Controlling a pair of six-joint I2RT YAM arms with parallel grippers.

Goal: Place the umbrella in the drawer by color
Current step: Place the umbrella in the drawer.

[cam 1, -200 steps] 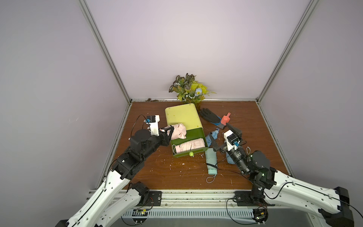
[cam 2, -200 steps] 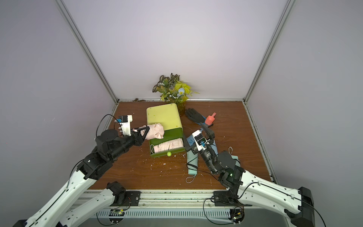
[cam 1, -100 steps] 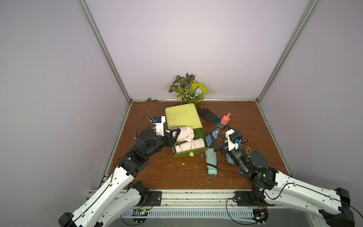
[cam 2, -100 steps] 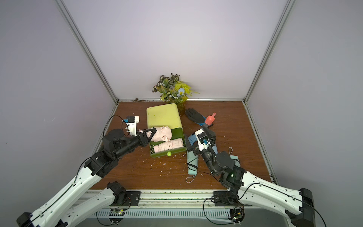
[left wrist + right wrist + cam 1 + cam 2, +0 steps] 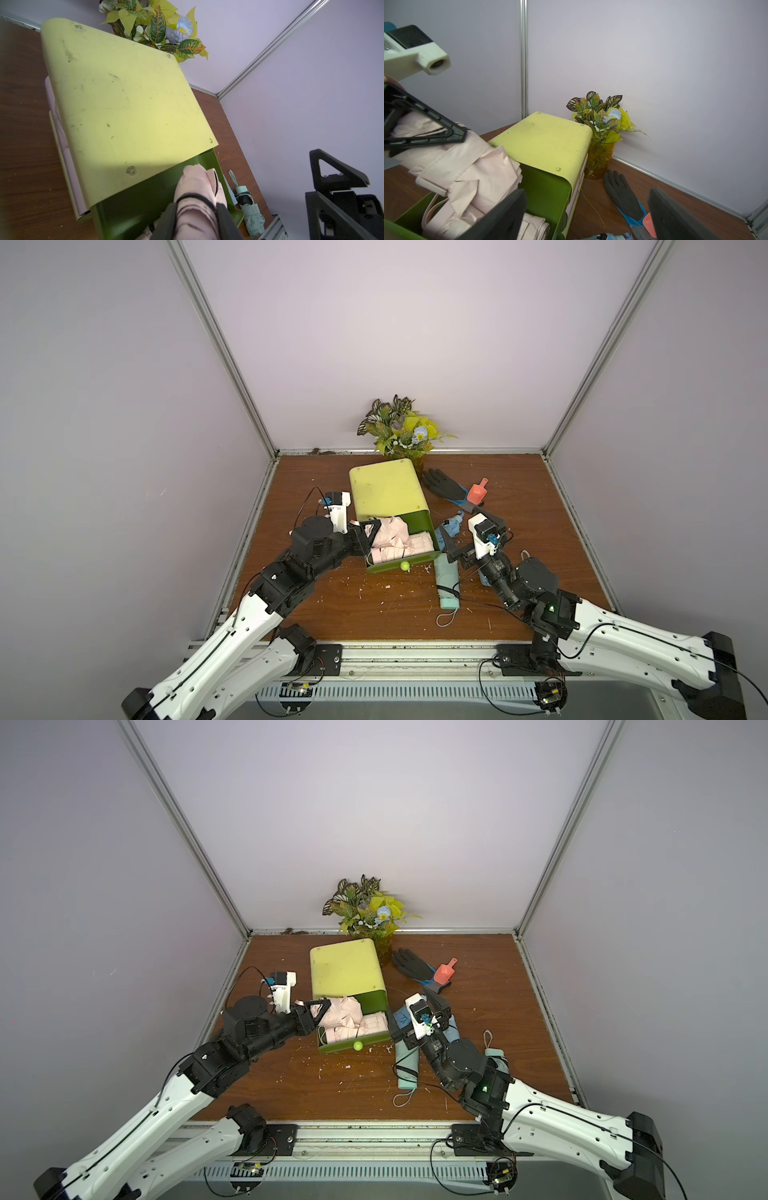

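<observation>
Pink umbrella [image 5: 341,1012] over green drawer [image 5: 334,1049]

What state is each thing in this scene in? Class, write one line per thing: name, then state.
green drawer, pulled open
held pink umbrella, folded, gripped above the green drawer
second pink umbrella, folded, lying in the green drawer
mint umbrella, folded, lying on the table
left gripper, shut on the held pink umbrella
right gripper, open, empty
glove, lying flat
plant, upright
</observation>
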